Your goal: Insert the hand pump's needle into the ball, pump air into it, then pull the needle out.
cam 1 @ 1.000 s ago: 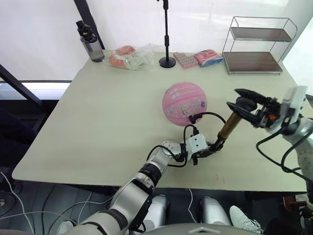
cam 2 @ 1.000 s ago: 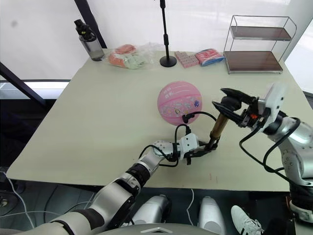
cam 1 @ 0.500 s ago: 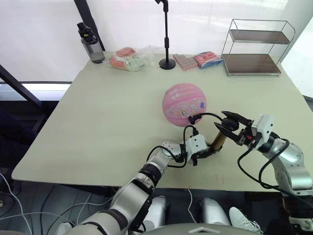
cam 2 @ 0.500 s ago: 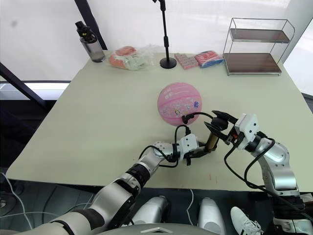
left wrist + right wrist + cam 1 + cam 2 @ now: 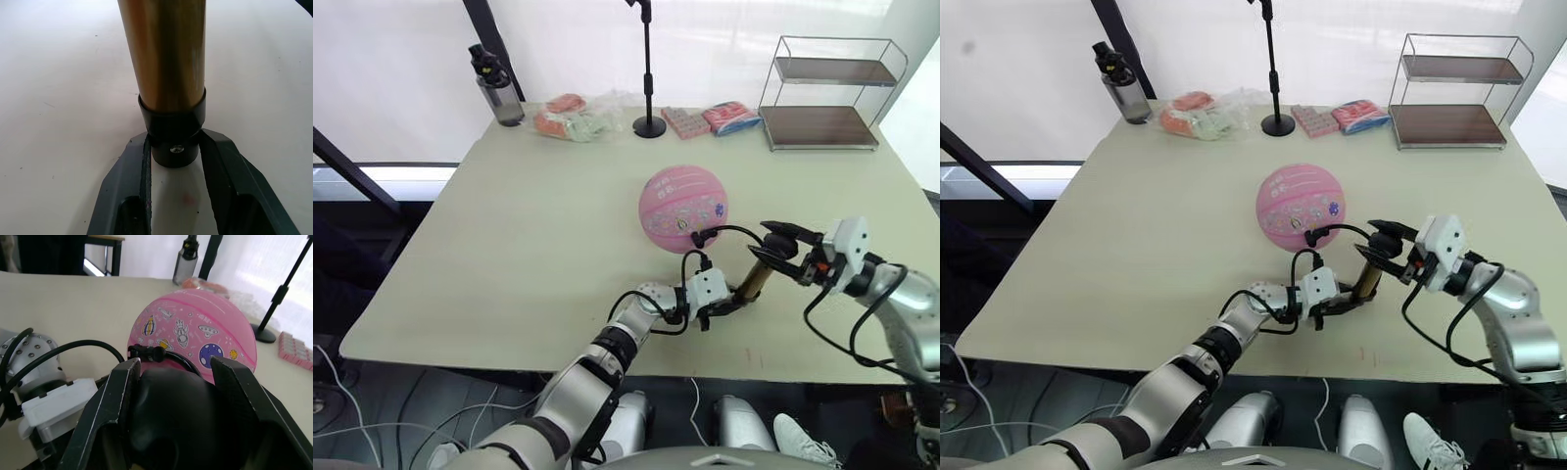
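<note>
Pumping is the step in hand, by the look of it. The ball (image 5: 683, 209) sits mid-worktop (image 5: 529, 255), and the needle (image 5: 146, 352) looks seated in its near side, with the thin black hose (image 5: 729, 231) looping back from it to the hand pump (image 5: 751, 280). The pump stands tilted on the worktop just beside the ball. The left end effector (image 5: 172, 161) pinches the black cap at the foot of the gold cylinder, one finger on each side, bracing it. The right end effector (image 5: 173, 377) straddles the black T-handle (image 5: 780, 244) at the top, fingers either side of it and seemingly clamped on. The handle sits close above the cylinder, so my read is a stroke near its low end. Next call: draw the handle back up along the cylinder's own line, base kept pinned, hose left slack so the needle is not tugged out.
</note>
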